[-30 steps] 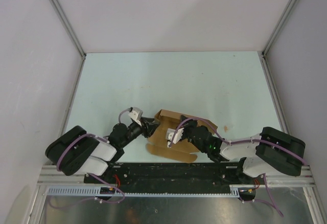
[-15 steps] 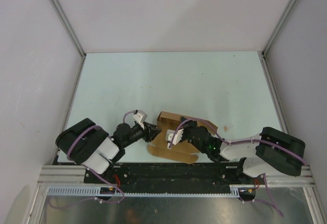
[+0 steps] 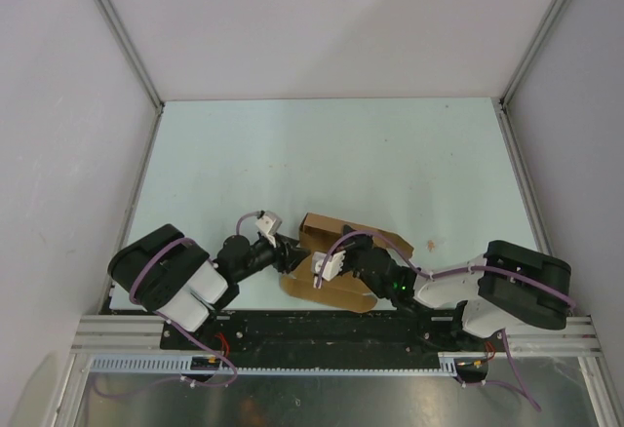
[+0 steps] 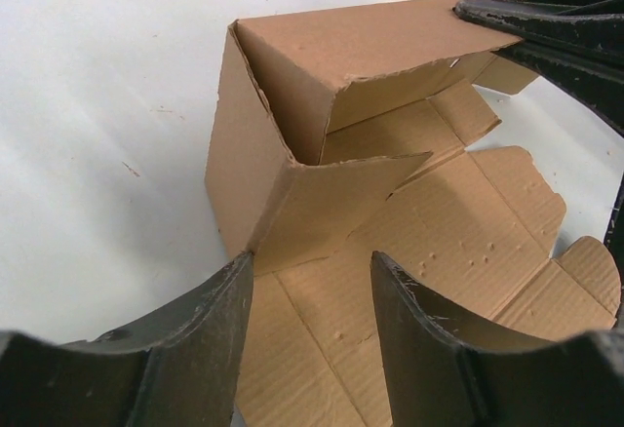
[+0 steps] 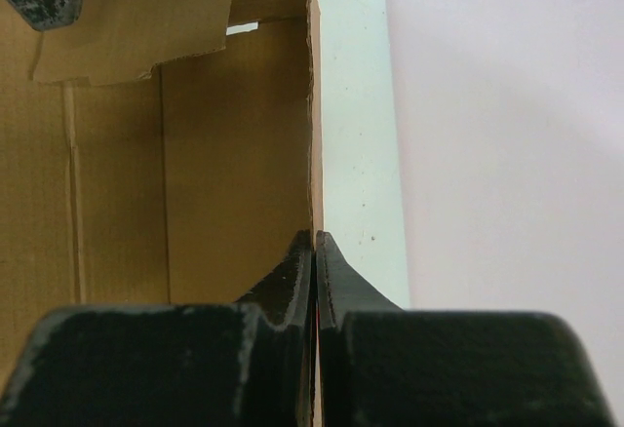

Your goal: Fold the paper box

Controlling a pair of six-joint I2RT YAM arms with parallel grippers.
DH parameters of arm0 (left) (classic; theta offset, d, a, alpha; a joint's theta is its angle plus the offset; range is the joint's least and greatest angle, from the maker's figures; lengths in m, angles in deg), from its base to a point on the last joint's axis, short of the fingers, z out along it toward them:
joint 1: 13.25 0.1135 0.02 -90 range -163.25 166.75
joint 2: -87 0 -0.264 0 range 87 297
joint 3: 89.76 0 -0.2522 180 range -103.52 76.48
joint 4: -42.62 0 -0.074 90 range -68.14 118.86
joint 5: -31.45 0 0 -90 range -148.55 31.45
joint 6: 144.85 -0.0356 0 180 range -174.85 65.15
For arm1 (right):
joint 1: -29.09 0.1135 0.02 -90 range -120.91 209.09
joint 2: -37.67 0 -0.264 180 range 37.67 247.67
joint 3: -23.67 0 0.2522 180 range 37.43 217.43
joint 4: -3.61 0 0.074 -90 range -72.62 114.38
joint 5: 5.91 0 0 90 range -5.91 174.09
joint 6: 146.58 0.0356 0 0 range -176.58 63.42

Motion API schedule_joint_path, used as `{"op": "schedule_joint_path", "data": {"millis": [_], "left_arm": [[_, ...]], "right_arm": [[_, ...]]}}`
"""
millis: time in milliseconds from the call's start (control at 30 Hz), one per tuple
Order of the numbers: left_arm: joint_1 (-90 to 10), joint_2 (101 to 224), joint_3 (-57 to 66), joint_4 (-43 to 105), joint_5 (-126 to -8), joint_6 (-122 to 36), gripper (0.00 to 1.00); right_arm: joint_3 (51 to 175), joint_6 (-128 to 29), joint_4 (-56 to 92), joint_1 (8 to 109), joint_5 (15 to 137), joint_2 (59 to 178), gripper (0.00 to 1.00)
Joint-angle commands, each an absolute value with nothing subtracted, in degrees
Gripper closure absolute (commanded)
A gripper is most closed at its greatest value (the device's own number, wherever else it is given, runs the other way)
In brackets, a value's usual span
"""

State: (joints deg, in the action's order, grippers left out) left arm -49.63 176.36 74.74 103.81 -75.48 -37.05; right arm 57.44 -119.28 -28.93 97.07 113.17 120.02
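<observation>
The box (image 3: 343, 296) lies on the surface (image 3: 292, 154), close to the near edge, between the two arms. It is half made. Its floor (image 4: 439, 242) lies flat, and the far wall (image 4: 390, 42) and the left wall (image 4: 234, 174) stand up.

The right claw (image 5: 314, 247) is squeezed tight on the thin top edge of the far wall. The left claw (image 4: 310, 271) is about half open and holds nothing. It hangs over the floor, by the left corner, where a small flap (image 4: 341, 193) leans in.

I think the step is making that left corner. Next, the left claw should likely push the flap in gently, while the right claw holds the far wall up.
</observation>
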Motion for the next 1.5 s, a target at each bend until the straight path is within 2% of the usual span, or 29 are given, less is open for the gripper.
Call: {"op": "schedule_joint_path", "data": {"millis": [0,200,700,1200,1467], "left_arm": [[-50.26,176.12,76.75,118.86,-75.61,-37.09,0.40],[-50.43,176.03,76.83,118.86,-74.55,-38.68,0.29],[-50.52,176.82,72.62,118.86,-73.75,-42.81,0.25],[-50.96,179.28,69.71,118.86,-73.67,-44.83,0.29],[-51.40,179.99,70.50,118.86,-73.76,-45.01,0.45]], "right_arm": [[58.53,-118.02,-29.56,98.17,113.97,121.08,1.00],[58.44,-117.49,-29.21,98.78,113.45,120.91,1.00],[58.44,-115.56,-25.96,99.75,111.86,119.15,0.99],[58.44,-115.12,-24.20,100.98,112.65,120.46,0.95],[58.44,-115.12,-24.90,101.33,113.27,121.78,0.94]]}}
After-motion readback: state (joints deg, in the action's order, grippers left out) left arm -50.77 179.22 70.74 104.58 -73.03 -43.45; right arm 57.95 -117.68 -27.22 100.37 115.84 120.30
